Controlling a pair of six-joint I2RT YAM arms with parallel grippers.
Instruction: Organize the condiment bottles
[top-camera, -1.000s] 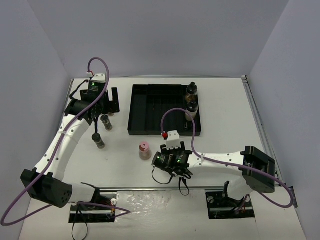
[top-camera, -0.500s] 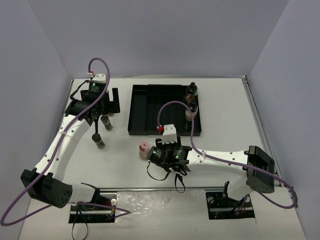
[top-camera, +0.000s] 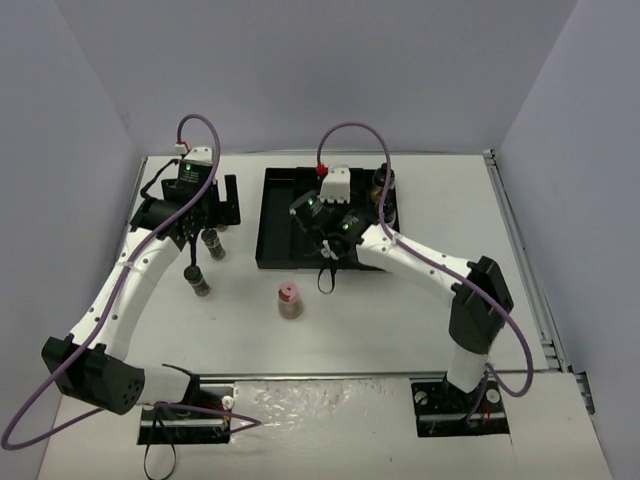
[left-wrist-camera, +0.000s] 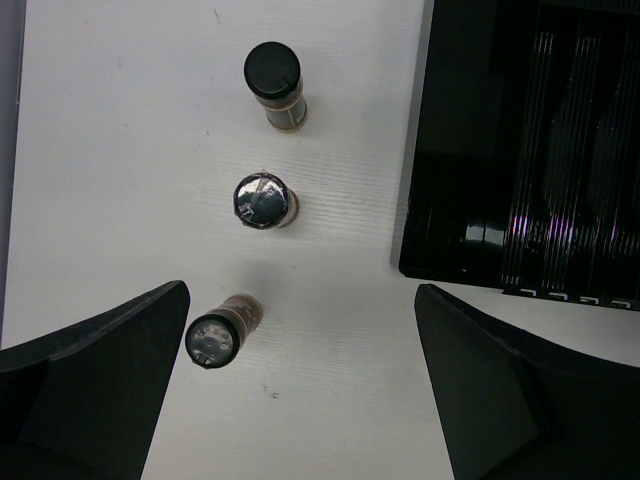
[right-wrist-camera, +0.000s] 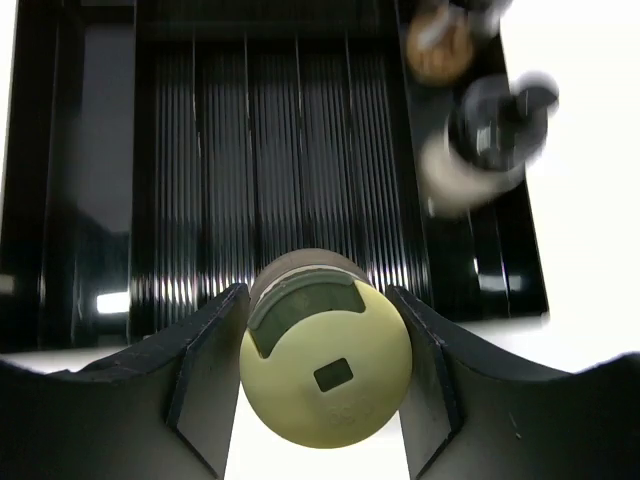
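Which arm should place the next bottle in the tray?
Right. The right end effector is shut on the yellow-cap bottle at the tray; the left end effector is open and empty.

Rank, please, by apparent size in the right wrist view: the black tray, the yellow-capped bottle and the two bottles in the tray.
1. black tray
2. yellow-capped bottle, enlarged by nearness
3. pale bottle, then brownish bottle: both blurred, order unsure

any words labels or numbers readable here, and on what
No text can be read in any view.
On the black-capped bottle lowest in the left wrist view: faint pale cap marks, too small to read.
On the yellow-capped bottle in the right tool: a moulded square, no letters.
On the bottles in the tray: blurred, unreadable.
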